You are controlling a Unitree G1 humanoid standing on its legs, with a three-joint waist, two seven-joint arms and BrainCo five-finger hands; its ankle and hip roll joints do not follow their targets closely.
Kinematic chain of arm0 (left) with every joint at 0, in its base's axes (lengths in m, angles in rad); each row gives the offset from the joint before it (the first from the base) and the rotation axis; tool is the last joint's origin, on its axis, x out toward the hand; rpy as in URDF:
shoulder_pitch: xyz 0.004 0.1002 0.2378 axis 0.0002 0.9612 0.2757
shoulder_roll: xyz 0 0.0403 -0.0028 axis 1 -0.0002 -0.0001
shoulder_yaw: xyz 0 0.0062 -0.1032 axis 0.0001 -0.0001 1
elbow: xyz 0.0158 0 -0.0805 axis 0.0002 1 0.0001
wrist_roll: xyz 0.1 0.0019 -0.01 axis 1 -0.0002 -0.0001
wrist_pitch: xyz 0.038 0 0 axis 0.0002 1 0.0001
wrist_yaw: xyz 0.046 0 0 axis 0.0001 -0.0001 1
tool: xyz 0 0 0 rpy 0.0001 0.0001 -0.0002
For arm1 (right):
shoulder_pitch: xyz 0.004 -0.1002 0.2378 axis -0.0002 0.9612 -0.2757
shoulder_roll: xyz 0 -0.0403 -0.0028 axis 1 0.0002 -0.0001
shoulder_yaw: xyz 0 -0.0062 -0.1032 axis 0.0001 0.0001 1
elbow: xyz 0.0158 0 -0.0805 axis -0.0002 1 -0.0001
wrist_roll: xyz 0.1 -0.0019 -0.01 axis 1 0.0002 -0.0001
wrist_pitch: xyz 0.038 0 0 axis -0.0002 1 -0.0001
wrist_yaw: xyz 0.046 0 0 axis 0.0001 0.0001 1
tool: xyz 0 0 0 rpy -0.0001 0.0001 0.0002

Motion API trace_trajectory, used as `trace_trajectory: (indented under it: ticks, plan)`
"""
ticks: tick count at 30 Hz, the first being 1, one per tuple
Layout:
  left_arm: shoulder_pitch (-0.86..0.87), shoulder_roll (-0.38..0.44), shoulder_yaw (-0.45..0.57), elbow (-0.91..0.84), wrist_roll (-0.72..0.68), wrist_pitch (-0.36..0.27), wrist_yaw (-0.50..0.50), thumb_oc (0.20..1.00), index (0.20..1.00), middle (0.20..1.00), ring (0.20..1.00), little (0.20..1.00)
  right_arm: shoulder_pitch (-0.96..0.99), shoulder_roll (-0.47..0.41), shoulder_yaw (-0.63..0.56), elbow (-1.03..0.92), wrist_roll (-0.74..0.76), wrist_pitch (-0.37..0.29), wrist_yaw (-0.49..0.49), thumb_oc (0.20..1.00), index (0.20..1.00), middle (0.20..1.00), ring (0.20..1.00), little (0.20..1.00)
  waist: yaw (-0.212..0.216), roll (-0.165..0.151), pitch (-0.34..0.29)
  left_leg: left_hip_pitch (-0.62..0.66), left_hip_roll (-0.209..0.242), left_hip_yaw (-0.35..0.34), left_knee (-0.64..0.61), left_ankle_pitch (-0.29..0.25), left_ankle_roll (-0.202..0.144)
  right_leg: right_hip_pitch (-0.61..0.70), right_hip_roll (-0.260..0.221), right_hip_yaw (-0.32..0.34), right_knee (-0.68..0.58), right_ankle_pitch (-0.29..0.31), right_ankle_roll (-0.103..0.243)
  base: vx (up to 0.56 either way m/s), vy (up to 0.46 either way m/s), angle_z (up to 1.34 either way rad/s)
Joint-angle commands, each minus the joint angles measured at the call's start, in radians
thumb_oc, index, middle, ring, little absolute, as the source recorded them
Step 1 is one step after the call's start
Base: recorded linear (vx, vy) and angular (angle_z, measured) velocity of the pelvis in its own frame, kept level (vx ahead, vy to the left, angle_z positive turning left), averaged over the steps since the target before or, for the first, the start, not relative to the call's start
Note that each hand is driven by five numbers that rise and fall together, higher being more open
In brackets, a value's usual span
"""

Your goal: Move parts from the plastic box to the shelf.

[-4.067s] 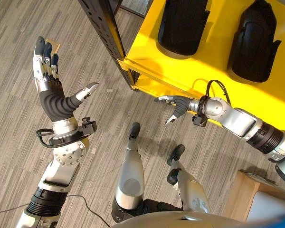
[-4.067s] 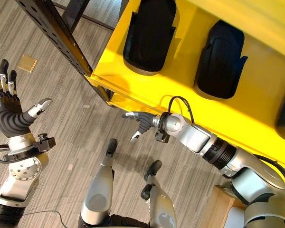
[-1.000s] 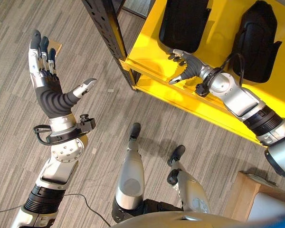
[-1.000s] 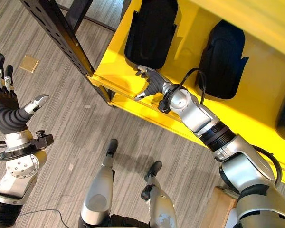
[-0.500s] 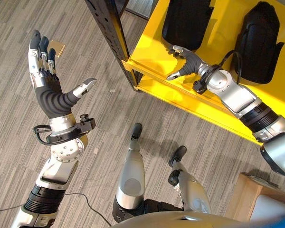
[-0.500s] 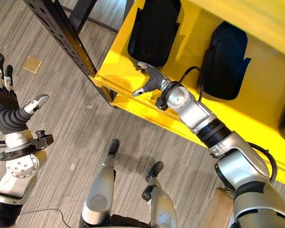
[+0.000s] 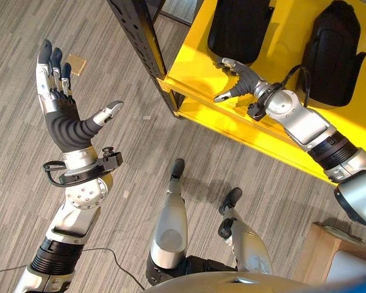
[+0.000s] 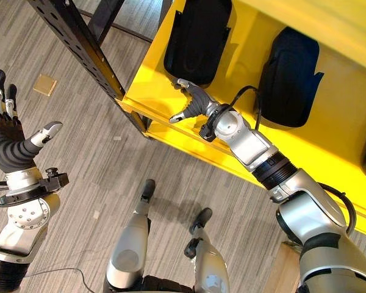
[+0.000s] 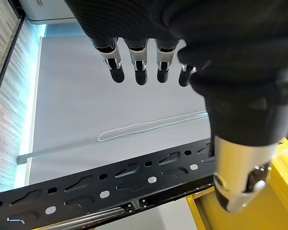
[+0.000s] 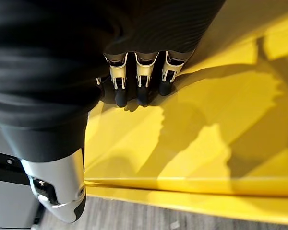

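Three black moulded parts lie on the yellow shelf (image 7: 192, 64): one part (image 7: 238, 27) at the shelf's left end, a second part (image 7: 329, 52) further right, a third beyond it. My right hand (image 7: 241, 79) hovers open over the shelf just in front of the left part, fingers straight and empty; its fingers (image 10: 139, 81) hang above the bare yellow board. My left hand (image 7: 64, 113) is raised over the floor to the left of the shelf, open and empty, fingers (image 9: 139, 62) spread.
A black perforated upright post (image 7: 137, 43) stands at the shelf's left corner, between my two hands. A lower yellow shelf board (image 7: 232, 125) shows beneath. A wooden block (image 7: 314, 247) sits at the lower right. A small tan square (image 7: 77, 63) lies on the grey plank floor.
Over the last seconds my right hand rose from below the shelf edge up onto the shelf in front of the left part. In the last half second it barely moved. The left hand stayed raised.
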Motion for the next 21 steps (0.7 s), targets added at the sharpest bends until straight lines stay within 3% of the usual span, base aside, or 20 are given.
trace_trajectory:
  ticks: [1,4,12,16,19,20,21]
  plan:
    - [0.056,-0.005,0.022,-0.077,-0.008,-0.058,0.013,1.0,1.0,1.0,1.0,1.0,-0.074,-0.01,0.034,-0.119,0.116,-0.118,0.027,1.0,1.0,1.0,1.0,1.0,0.0,-0.007,-0.027,0.023,-0.074,0.081,0.001,-0.037,0.067,-0.018,0.01,0.016,0.102,-0.018,0.014,-0.01,-0.037,-0.01]
    - [0.068,-0.01,0.026,-0.078,-0.002,-0.041,0.028,1.0,1.0,1.0,1.0,1.0,-0.048,-0.03,0.035,-0.246,0.176,-0.134,0.079,1.0,1.0,1.0,1.0,1.0,-0.006,-0.004,-0.027,0.041,-0.073,0.085,-0.002,-0.038,0.066,-0.005,0.01,0.02,0.101,-0.019,0.014,0.0,0.0,0.0]
    - [0.101,-0.038,0.049,-0.072,0.019,-0.055,0.05,1.0,1.0,1.0,1.0,1.0,0.044,-0.109,0.006,-0.571,0.335,-0.033,0.133,1.0,1.0,1.0,1.0,1.0,-0.035,-0.009,-0.033,0.098,-0.063,0.103,-0.019,-0.038,0.063,0.038,0.011,0.039,0.091,-0.019,0.014,-0.02,-0.017,-0.04]
    - [0.119,-0.051,0.053,-0.065,0.016,-0.065,0.05,1.0,1.0,1.0,1.0,1.0,0.107,-0.132,-0.011,-0.648,0.36,-0.044,0.169,1.0,1.0,1.0,1.0,1.0,-0.048,-0.014,-0.056,0.114,-0.054,0.112,-0.035,-0.035,0.059,0.05,0.011,0.042,0.078,-0.015,0.013,-0.01,-0.041,-0.13]
    - [0.151,-0.084,0.059,-0.058,-0.015,-0.078,0.025,1.0,1.0,1.0,1.0,1.0,0.251,-0.151,-0.062,-0.743,0.48,-0.073,0.206,1.0,1.0,1.0,1.0,1.0,-0.075,-0.023,-0.104,0.145,-0.037,0.124,-0.063,-0.026,0.05,0.076,0.016,0.052,0.042,-0.003,0.013,0.01,-0.053,-0.14]
    - [0.181,-0.118,0.056,-0.034,-0.123,-0.054,-0.05,1.0,1.0,1.0,1.0,1.0,0.414,-0.131,-0.14,-0.769,0.559,-0.084,0.239,1.0,1.0,1.0,1.0,1.0,-0.098,-0.027,-0.142,0.161,-0.018,0.122,-0.068,-0.023,0.038,0.095,0.015,0.055,0.018,0.007,0.016,0.03,-0.029,-0.2]
    - [0.185,-0.122,0.056,-0.031,-0.138,-0.051,-0.061,1.0,1.0,1.0,1.0,1.0,0.432,-0.128,-0.15,-0.771,0.56,-0.086,0.24,1.0,1.0,1.0,1.0,1.0,-0.101,-0.028,-0.148,0.159,-0.015,0.122,-0.068,-0.02,0.037,0.094,0.015,0.054,0.014,0.011,0.016,0.04,-0.047,-0.16]
